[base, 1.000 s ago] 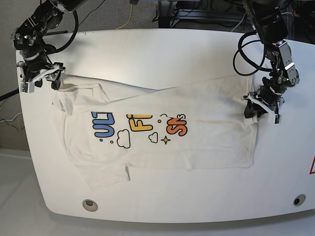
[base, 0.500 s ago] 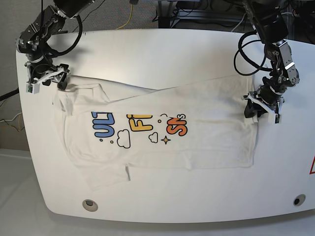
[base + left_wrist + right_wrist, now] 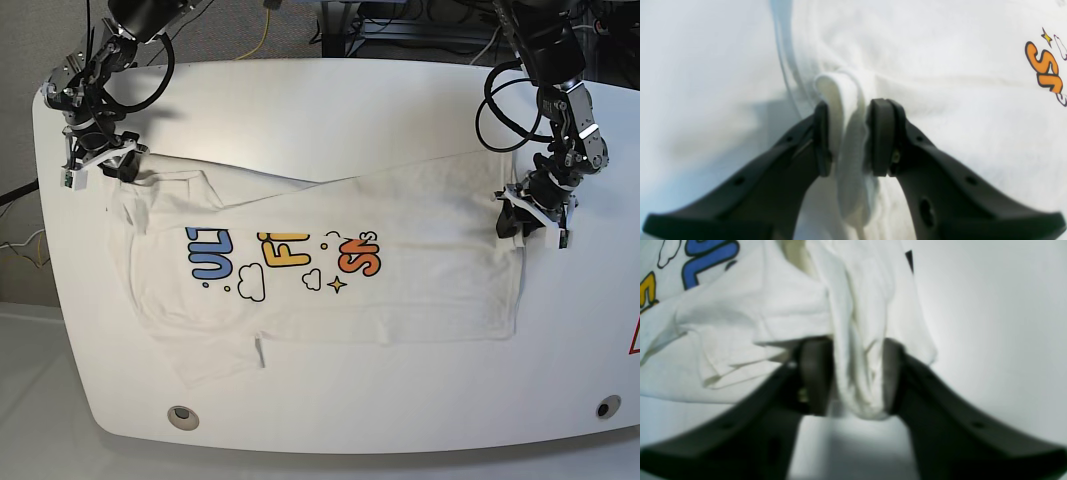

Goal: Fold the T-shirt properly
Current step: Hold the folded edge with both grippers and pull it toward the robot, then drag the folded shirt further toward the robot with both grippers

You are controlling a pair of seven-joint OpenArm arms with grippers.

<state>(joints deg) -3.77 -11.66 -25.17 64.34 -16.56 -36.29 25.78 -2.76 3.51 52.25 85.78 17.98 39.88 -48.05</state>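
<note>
T-shirt [image 3: 330,270] lies flat, print up, on the white table [image 3: 330,100]. The wrist views show the grips: left gripper [image 3: 848,136] pinches a bunched fold at the shirt's edge, right gripper [image 3: 853,373] is clamped on a wad of cloth near the blue lettering [image 3: 708,255]. Base view shows both at opposite shirt ends.

Robotics lab: white rounded table [image 3: 400,110], two mounted arms, loose cables [image 3: 262,35] behind.
</note>
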